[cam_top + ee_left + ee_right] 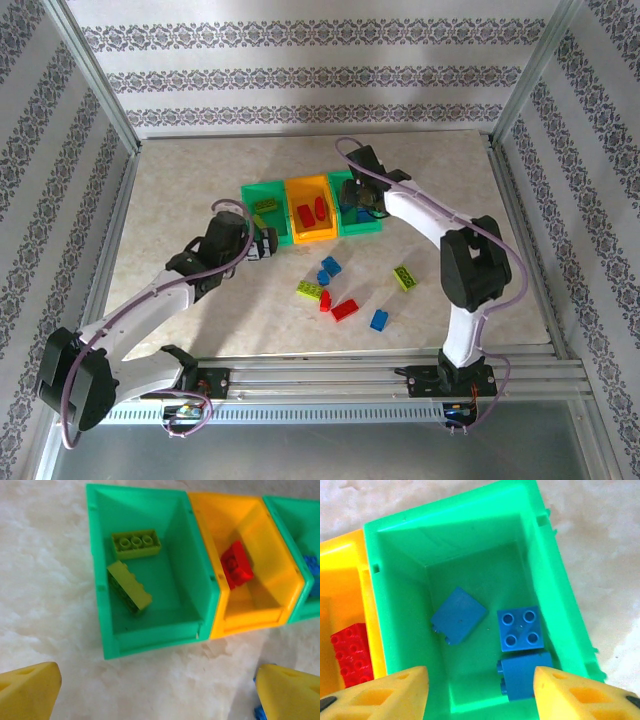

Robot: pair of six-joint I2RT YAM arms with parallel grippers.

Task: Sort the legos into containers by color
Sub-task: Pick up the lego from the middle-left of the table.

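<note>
The left gripper [160, 680], jaws wide apart and empty, hovers just nearer than the left green bin [150, 637]. The right gripper [480, 677] is spread over the right green bin [395, 605], with blue bricks [520, 630] lying below. It should rise straight up, clear of the walls. From above, its arm [420, 215] hides that bin's inside. Loose legos [345, 308] lie on the near table.

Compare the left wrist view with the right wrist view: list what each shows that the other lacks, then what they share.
Left wrist, not right wrist: the left green bin, with two yellow-green bricks inside.
Right wrist, not left wrist: the whole floor of the right green bin, with three blue bricks on it, two side by side and one apart.
Shared: the orange bin holding a red brick, and the right green bin, of which the left wrist view catches just a corner with some blue.
</note>
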